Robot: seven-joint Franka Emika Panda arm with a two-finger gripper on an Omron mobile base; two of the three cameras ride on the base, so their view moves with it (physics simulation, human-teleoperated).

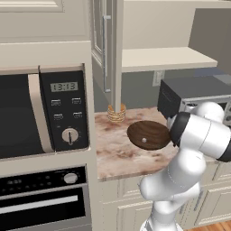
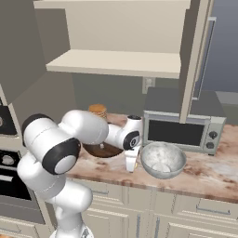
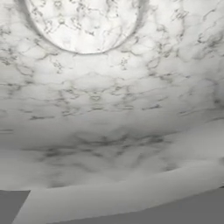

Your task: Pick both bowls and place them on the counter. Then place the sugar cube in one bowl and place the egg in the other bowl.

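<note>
Your gripper [image 2: 131, 163] points down at the counter [image 2: 204, 174], its tips at the near-left rim of the grey bowl [image 2: 162, 160]; you cannot tell whether the fingers hold that rim or are spread. The hand view looks straight into the marbled inside. The wood bowl [image 1: 149, 134] sits just left of the gripper
</note>
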